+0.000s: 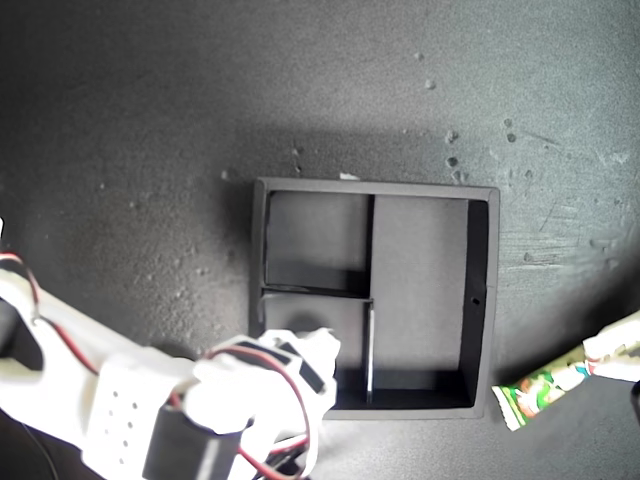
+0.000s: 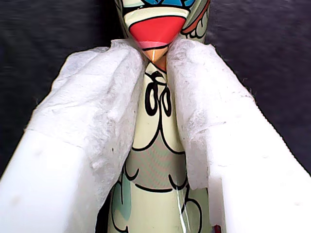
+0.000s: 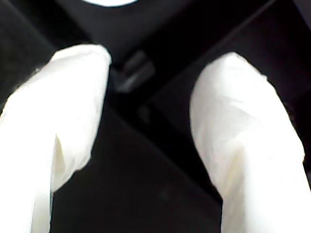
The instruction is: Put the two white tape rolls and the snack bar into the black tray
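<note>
The black tray [image 1: 375, 187] lies mid-table, and its lower-left small compartment holds a white tape roll. My second gripper [image 1: 318, 352] hangs open over the tray's small compartment nearest the exterior view's lower left. In its wrist view the white padded fingers [image 3: 77, 97] stand apart above a tray divider [image 3: 131, 73]. The snack bar [image 1: 540, 388] lies just outside the tray's corner at the exterior view's lower right. My first gripper [image 1: 612, 355] is shut on its far end, pads pinching the printed wrapper [image 2: 155, 145]. The other tape roll is not clearly in view. A white sliver [image 3: 112, 1] shows at one frame edge.
The dark speckled tabletop [image 1: 150, 150] surrounds the tray. The second arm's white body with red wires [image 1: 120, 400] fills the exterior view's lower left corner.
</note>
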`<state>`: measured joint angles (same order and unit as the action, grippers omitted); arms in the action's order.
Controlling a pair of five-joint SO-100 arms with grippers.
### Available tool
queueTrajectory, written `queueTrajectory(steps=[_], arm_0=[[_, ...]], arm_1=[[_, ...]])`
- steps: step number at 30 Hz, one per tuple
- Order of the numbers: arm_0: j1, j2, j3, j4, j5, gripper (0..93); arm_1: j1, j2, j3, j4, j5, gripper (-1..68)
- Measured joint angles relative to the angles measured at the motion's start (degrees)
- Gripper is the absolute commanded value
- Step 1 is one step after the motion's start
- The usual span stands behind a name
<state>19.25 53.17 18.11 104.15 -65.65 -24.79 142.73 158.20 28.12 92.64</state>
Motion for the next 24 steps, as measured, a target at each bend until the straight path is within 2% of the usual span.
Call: queueTrajectory(steps=[7,15,19,24], arm_0=[[0.4,14.5,15.0,0.0,-4.6,13.3],[6.0,21.7,27.5,0.0,-17.7,15.4],[9.2,24.9,33.7,0.0,-24.3,16.1],[14.9,22.9,32.3,0.0,-28.8,16.7]], arm_1=[[12.6,0.0,-19.0,20.5,-14.8,-0.6],[22.9,0.0,-38.9,40.0,-32.5,-0.7],[24.1,-1.7,-46.2,45.5,-41.4,-0.7],[23.7,-9.0,-54.4,48.7,-51.2,-0.7]])
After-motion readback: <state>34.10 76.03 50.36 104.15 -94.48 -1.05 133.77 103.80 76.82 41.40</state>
